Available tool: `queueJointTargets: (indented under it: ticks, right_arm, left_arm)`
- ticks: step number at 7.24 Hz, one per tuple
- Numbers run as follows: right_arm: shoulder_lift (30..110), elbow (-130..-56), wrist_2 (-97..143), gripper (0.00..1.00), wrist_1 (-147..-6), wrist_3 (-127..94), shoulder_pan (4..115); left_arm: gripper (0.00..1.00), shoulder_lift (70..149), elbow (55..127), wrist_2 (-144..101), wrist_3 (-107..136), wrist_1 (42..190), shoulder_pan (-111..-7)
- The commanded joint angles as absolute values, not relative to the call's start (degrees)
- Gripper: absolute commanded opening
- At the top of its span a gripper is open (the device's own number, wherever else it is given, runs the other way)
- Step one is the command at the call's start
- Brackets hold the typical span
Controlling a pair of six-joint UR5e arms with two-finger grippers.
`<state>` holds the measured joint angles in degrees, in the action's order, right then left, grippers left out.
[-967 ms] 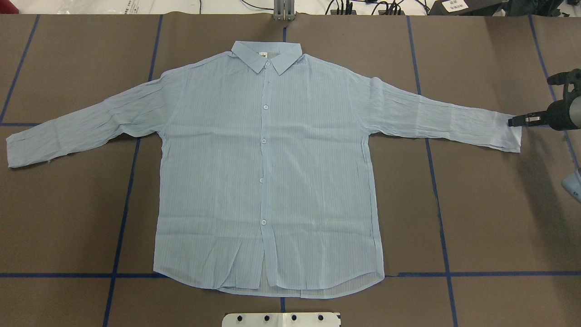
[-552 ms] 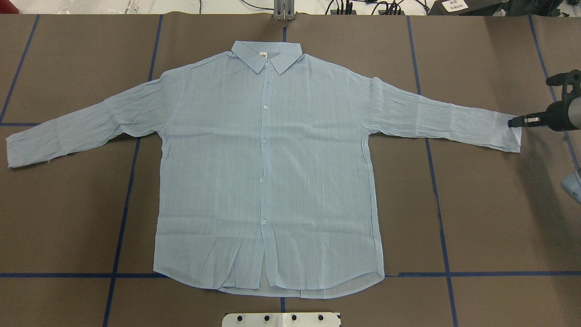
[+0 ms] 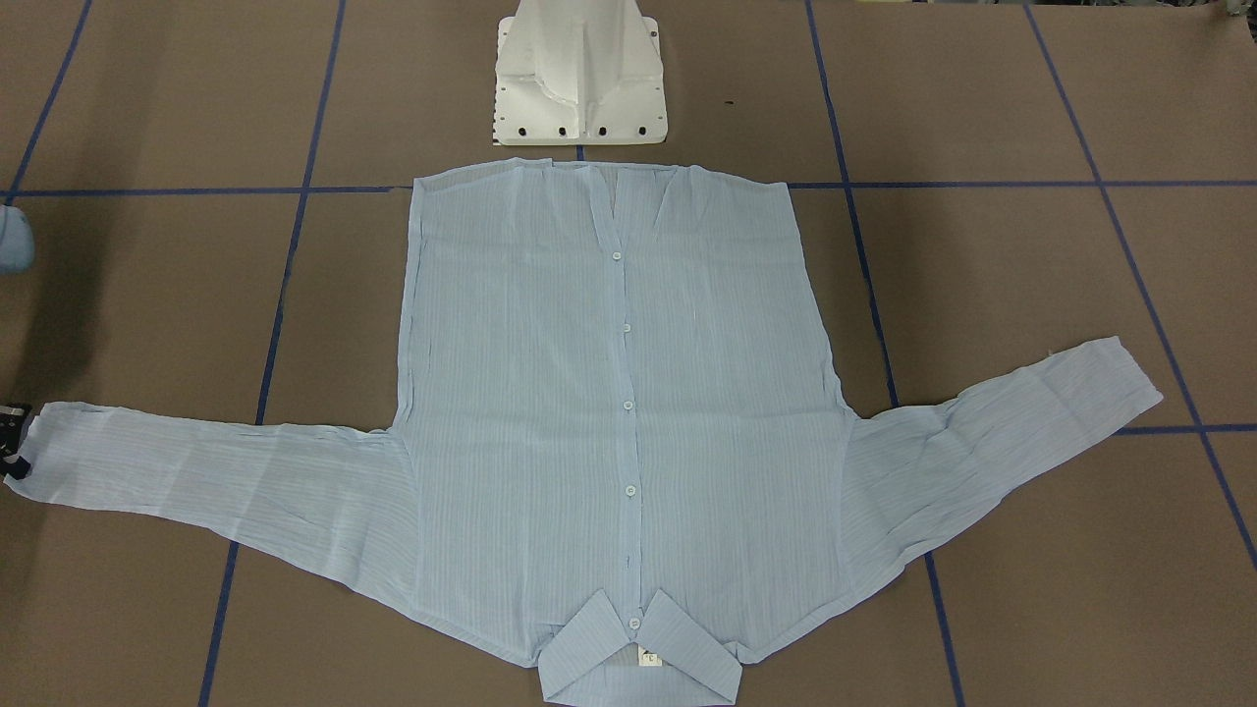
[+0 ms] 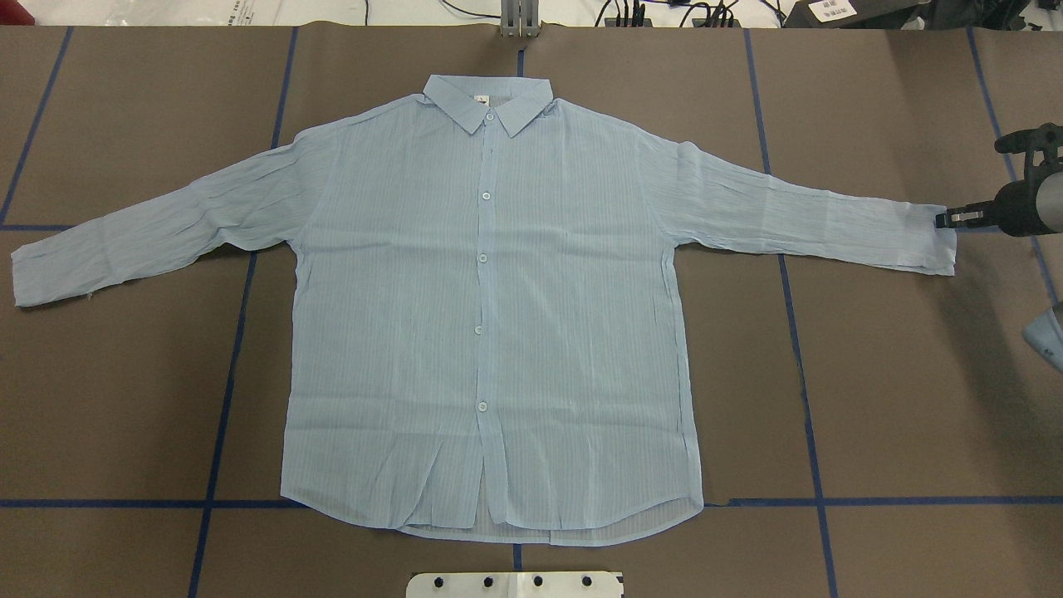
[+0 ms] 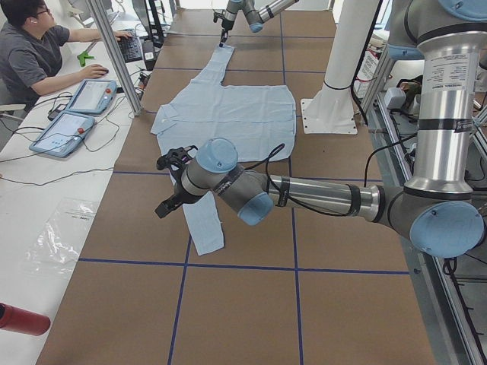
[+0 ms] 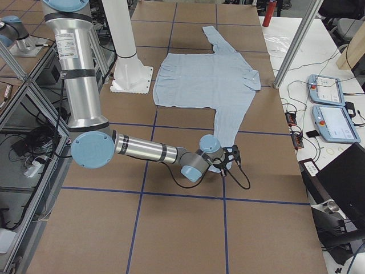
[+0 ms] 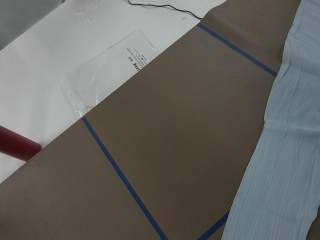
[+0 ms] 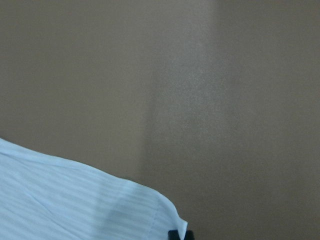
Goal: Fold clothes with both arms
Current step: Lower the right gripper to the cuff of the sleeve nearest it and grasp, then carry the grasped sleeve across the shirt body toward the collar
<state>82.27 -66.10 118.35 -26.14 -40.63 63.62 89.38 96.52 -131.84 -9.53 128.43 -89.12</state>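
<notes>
The pale blue striped shirt point(image 4: 490, 316) lies flat and face up on the brown table, collar point(image 4: 488, 100) at the far side and both sleeves spread out. My right gripper point(image 4: 945, 219) sits at the right sleeve's cuff point(image 4: 930, 241), shut on its upper corner. In the right wrist view a black fingertip point(image 8: 180, 235) touches that cuff corner. My left gripper point(image 5: 162, 207) hovers over the left sleeve's cuff end point(image 5: 204, 228) and shows only in the exterior left view, so I cannot tell whether it is open or shut. The left wrist view holds the sleeve's edge point(image 7: 285, 150) and bare table.
The white pedestal base point(image 3: 579, 79) stands just behind the shirt's hem. Blue tape lines point(image 4: 224, 390) cross the brown table cover. Beyond the far edge are a seated person point(image 5: 38, 46), two control tablets point(image 5: 76, 114), a red cylinder point(image 5: 23, 319) and a plastic bag point(image 7: 110, 70).
My right gripper has closed on the cuff corner, shifting it slightly. The rest of the shirt has not moved.
</notes>
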Motion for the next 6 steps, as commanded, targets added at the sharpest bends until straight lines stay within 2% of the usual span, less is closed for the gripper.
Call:
queueJointTargets:
  ticks: [1,4,5,6]
  right_arm:
    - [82.1,-69.4,118.5,0.00,-27.2,-41.1,63.9]
    - [80.1,-87.9,115.8,0.00,-46.5,-50.8,64.0]
    - [78.8,-92.0,111.4,0.00,-48.8,-57.0,60.4]
    - [74.1,-92.3,105.9,0.00,-51.8,-62.1,56.5]
  left_arm:
    - [1.00,89.4,96.4,-131.8,-9.5,128.5,-89.1]
    - [1.00,89.3,96.2,-131.8,-9.6,128.4,-89.1]
    - [1.00,89.3,96.2,-131.8,-9.5,128.4,-89.1]
    - [1.00,89.3,96.2,-131.8,-9.4,128.4,-89.1]
